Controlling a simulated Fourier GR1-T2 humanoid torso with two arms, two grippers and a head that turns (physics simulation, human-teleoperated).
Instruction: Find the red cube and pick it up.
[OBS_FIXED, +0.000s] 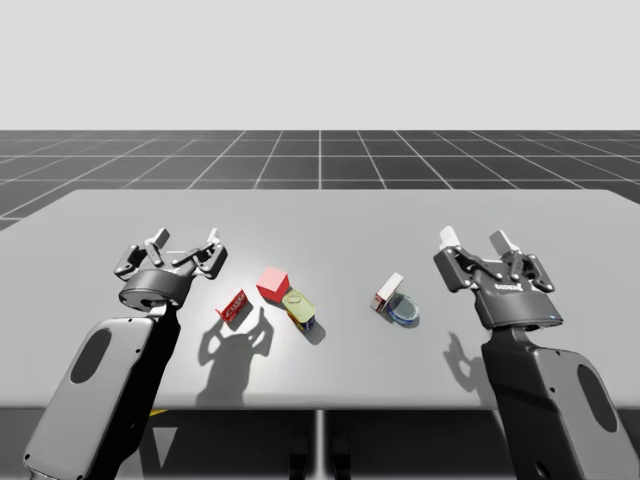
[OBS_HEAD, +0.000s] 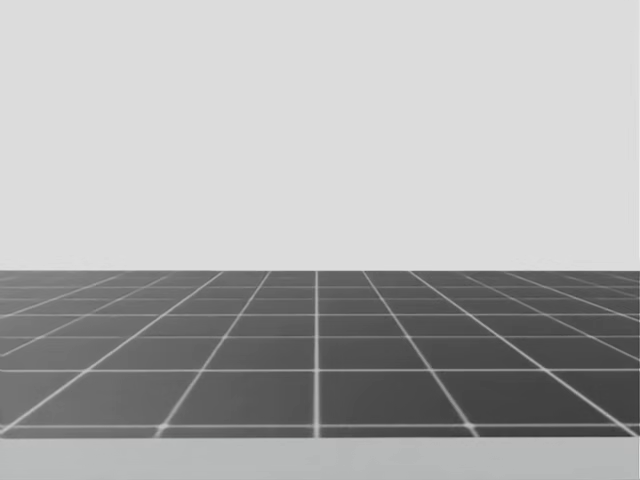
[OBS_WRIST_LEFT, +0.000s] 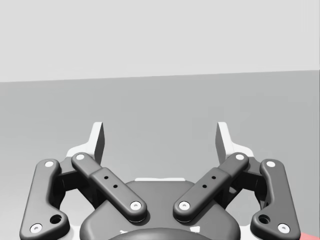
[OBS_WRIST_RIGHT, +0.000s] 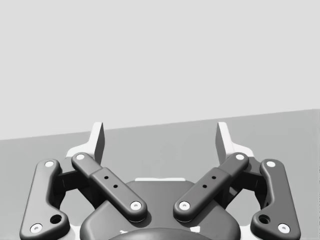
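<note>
Task not begun. The red cube (OBS_FIXED: 272, 284) rests untouched on the table (OBS_FIXED: 560, 230), lower centre-left of the high view. A yellow can (OBS_FIXED: 298, 308) and a small red box (OBS_FIXED: 234, 307) lie just beside it. Left gripper (OBS_FIXED: 184, 250) and right gripper (OBS_FIXED: 478, 243) stand fingers apart, empty. The left is nearer. Bare table lies above the cube in frame, and its neighbours crowd its lower side.

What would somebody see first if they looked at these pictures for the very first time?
The bright red cube jumps out first, near the middle of the grey table, with a small red box and a yellow-topped can standing upright close beside it. My two big dark grippers hang on either side, my left gripper nearer the cube and my right gripper farther off, both open and empty.
</note>
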